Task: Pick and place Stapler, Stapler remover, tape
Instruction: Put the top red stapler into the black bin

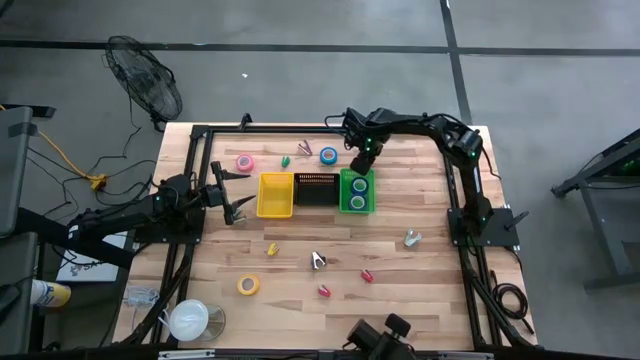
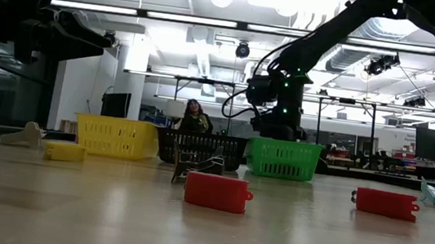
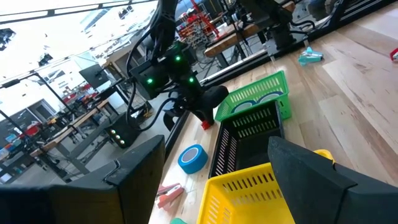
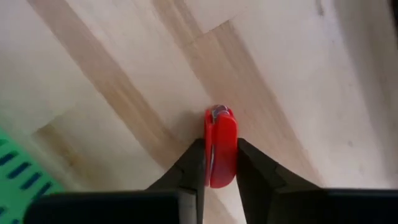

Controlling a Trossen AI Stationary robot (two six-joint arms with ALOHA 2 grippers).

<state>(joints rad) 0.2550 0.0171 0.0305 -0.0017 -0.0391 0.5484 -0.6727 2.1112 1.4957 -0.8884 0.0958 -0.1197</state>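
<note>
My right gripper (image 1: 360, 163) (image 4: 219, 163) is at the far side of the green bin (image 1: 357, 192), shut on a small red stapler (image 4: 220, 144). My left gripper (image 1: 237, 207) (image 3: 217, 180) hangs open just left of the yellow bin (image 1: 276, 194). Two blue tape rolls (image 1: 358, 185) lie in the green bin. A pink roll (image 1: 244, 162), a blue roll (image 1: 328, 155) and a yellow roll (image 1: 248, 285) lie flat on the table. Two more red staplers (image 1: 366, 275) (image 1: 325, 291), a yellow one (image 1: 272, 249) and a green one (image 1: 285, 159) lie about. Stapler removers (image 1: 317, 261) (image 1: 412, 238) rest on the near half. My right gripper pinches the red stapler by its two long sides (image 4: 214, 168), one finger on each. The fingers come from above and point down. The stapler's free end (image 4: 219, 115) sticks out past the fingertips toward the table; I cannot tell whether it touches the wood.
A black bin (image 1: 315, 188) stands between the yellow and green ones, the three in a row across the table's middle. A pink remover (image 1: 305, 147) lies near the far edge. A clear tub with a white lid (image 1: 188, 320) sits at the near left corner. A person (image 2: 195, 118) shows far behind.
</note>
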